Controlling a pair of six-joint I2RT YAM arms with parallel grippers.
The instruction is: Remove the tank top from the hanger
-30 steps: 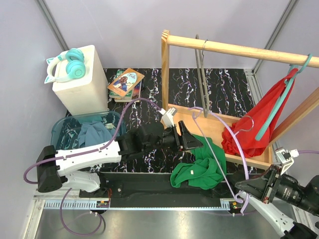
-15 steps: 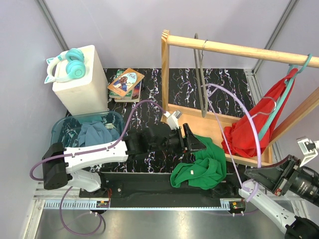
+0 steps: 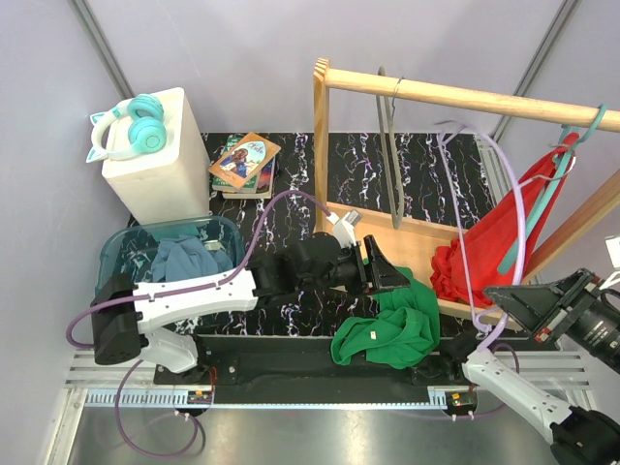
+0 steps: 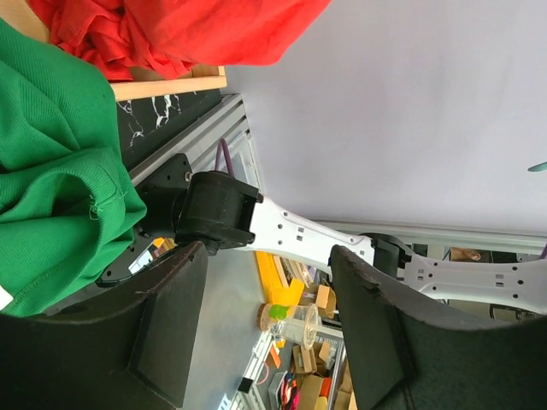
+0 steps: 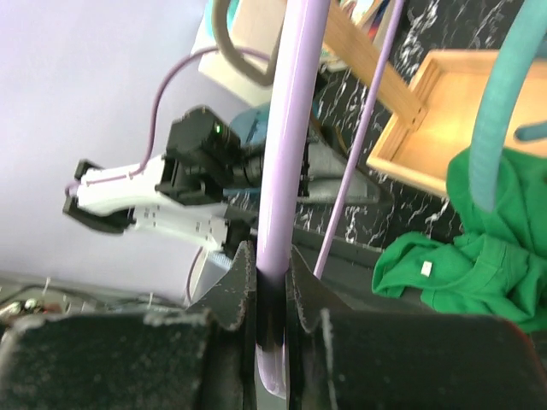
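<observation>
Left tool (image 3: pixel 386 275) is released, its two fingers (image 4: pixel 171 325) spread wide with nothing between them, and it hovers just beside the upper edge of the green tank top (image 3: pixel 387 329). The tank top lies in a crumpled heap, off any hanger. Part of it is on the black marbled bench (image 3: pixel 436 174) and part is draped over the front lip of the wooden rack (image 3: pixel 455 94) base. In the left wrist view its ribbed green cloth fills the left side, close to one finger but not pinched.

The right tool (image 5: pixel 269 266) is raised at the right edge of the bench and clenched on the lilac hanger (image 5: pixel 289 128). The hanger's thick rod runs straight up from between the pinched fingers, and from above it arcs high over the right half of the rack.

A red garment (image 3: pixel 494 242) hangs from a teal hanger (image 3: pixel 542 199) at the right end of the rack's rail, its lower folds resting in the base tray. A grey hanger (image 3: pixel 390 145) hangs near the left post.

Left of the rack lie some books (image 3: pixel 244 163). Beside them is a white box (image 3: pixel 160 170) with turquoise headphones (image 3: pixel 131 126) on top, and a blue tub (image 3: pixel 121 254) holding blue-grey cloth (image 3: pixel 184 260)
</observation>
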